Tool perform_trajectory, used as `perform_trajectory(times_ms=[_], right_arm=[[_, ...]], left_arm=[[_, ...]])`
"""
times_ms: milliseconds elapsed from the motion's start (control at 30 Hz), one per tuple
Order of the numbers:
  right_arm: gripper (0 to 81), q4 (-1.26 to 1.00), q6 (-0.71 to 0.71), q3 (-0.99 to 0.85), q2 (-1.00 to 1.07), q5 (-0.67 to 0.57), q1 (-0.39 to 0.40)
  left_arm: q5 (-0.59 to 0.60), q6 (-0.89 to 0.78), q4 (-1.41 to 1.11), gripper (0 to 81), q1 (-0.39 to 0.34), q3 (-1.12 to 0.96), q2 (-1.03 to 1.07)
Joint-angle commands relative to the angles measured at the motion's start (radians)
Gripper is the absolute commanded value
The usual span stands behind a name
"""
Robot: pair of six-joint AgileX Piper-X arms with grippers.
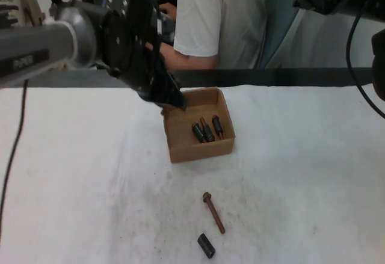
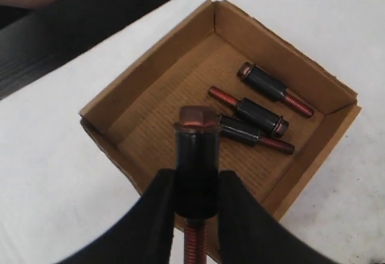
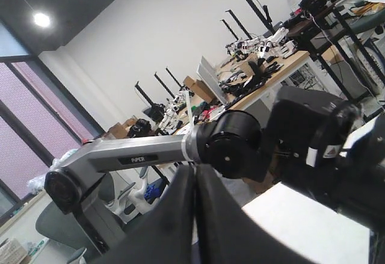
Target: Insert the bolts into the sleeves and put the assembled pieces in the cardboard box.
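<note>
Box mid-bench, loose parts at its 6 o'clock.
Three pieces lie side by side in the box. Before it lies a bolt, with a sleeve at the bolt's 6. The left gripper holds a fourth piece over the box's 10 o'clock corner.

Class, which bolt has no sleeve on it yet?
The bare bolt lying on the bench beside the loose sleeve; the three in the cardboard box and the one in the left pincer wear sleeves.
</note>
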Motion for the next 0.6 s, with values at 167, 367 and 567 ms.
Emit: perform_trajectory(times_ms=[167, 367, 567], right_arm=[[0.8, -0.017, -0.001, -0.002, -0.014, -0.001, 0.002], [0.8, -0.075, 0.036, -0.002, -0.014, -0.001, 0.002], [0.8, -0.156, 0.091, -0.002, -0.014, -0.008, -0.001]], left_arm=[[0.013, -0.024, -0.134, 0.3, -0.042, -0.012, 0.056], [0.013, -0.039, -0.155, 0.3, -0.042, -0.015, 0.119], [0.011, -0.039, -0.152, 0.3, -0.042, -0.017, 0.169]])
